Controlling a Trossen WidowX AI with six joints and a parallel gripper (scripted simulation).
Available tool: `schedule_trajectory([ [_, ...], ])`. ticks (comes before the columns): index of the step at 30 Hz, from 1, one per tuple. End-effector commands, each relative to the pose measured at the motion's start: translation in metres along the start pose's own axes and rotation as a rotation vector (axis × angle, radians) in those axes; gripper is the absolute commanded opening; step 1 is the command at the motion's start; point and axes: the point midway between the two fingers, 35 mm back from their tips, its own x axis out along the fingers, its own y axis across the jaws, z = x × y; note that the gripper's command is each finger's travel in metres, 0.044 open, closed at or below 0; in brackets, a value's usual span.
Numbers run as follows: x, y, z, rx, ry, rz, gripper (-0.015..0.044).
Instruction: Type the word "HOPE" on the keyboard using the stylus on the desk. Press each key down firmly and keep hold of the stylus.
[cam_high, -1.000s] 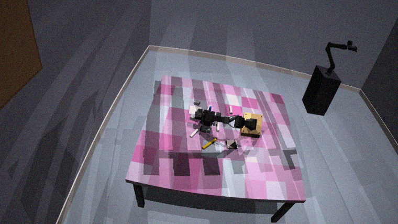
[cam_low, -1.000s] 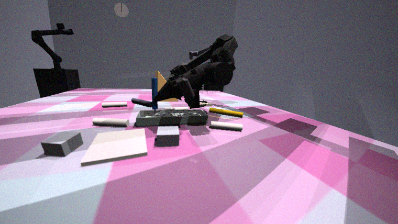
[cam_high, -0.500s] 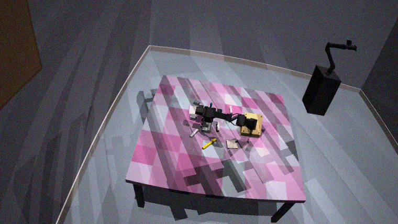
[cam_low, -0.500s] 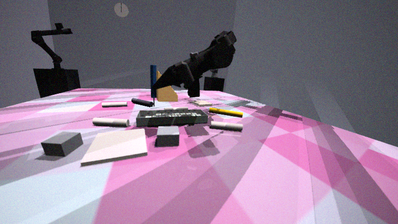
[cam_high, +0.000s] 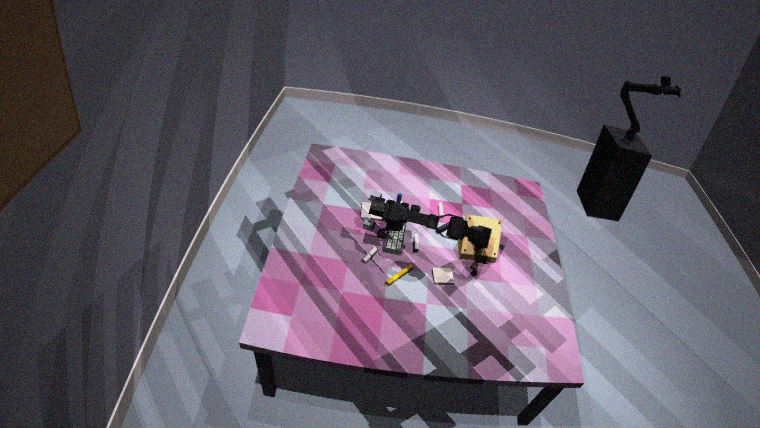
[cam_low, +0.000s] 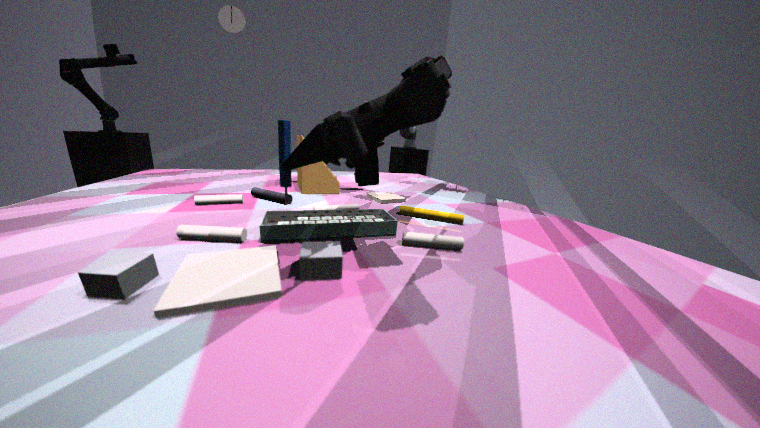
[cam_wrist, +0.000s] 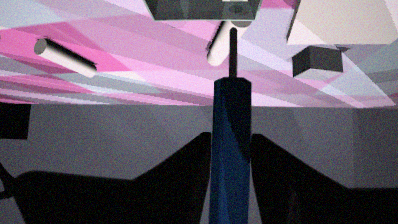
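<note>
Pink-checked table (cam_low: 558, 319): cylinders, blocks ring keyboard (cam_low: 328, 223); fingers clamp stylus (cam_wrist: 231, 130).

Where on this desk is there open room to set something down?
The wide stretch of table on the camera side of the yellow marker and paper pad is free. Around the keyboard, under the gripper holding the stylus, it's crowded.
</note>
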Motion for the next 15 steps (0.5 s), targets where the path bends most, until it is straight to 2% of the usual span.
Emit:
schedule_trajectory([
  [1, 0.005, -0.003, 0.001, -0.006, 0.005, 0.003, 0.0000],
  [12, 0.012, -0.003, 0.016, -0.006, 0.004, 0.003, 0.0000],
  [15, 0.014, -0.003, 0.017, -0.006, 0.004, 0.003, 0.0079],
])
